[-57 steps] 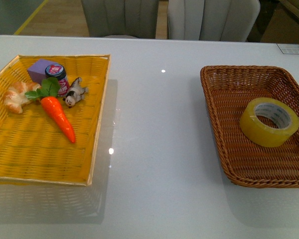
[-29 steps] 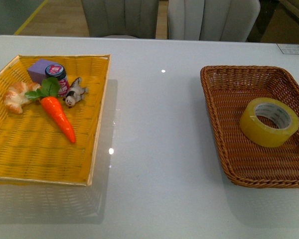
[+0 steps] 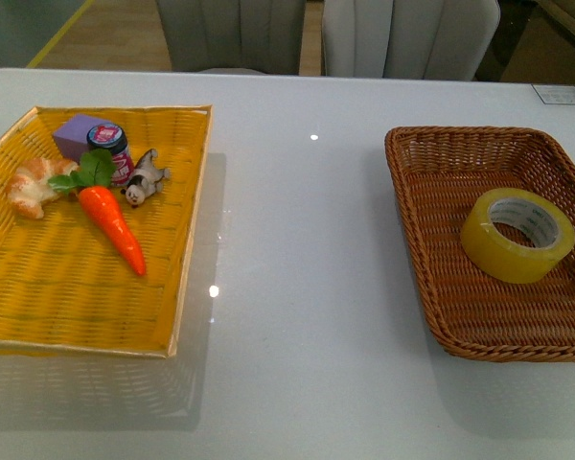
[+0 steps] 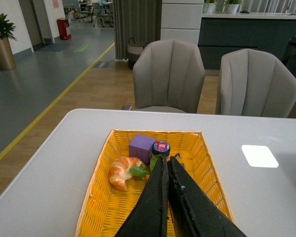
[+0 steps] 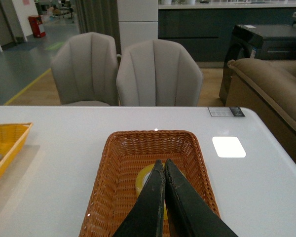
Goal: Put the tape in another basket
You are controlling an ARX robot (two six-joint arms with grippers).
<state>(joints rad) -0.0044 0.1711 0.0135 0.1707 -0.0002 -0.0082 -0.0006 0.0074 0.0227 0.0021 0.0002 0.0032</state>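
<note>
The tape [image 3: 518,235], a yellow translucent roll with a white core, lies tilted inside the brown wicker basket [image 3: 431,240] at the table's right. In the right wrist view my right gripper [image 5: 162,162] hangs shut above that basket [image 5: 113,173], its closed fingers hiding most of the tape [image 5: 142,178]. My left gripper [image 4: 165,159] is shut and empty, raised over the flat yellow tray [image 4: 101,207]. Neither arm shows in the front view.
The yellow tray [image 3: 187,268] at the left holds a toy carrot [image 3: 115,225], a croissant [image 3: 31,187], a purple block [image 3: 82,134], a small jar [image 3: 110,144] and a little figurine [image 3: 146,177]. Two grey chairs [image 3: 316,34] stand behind the white table [image 3: 307,287].
</note>
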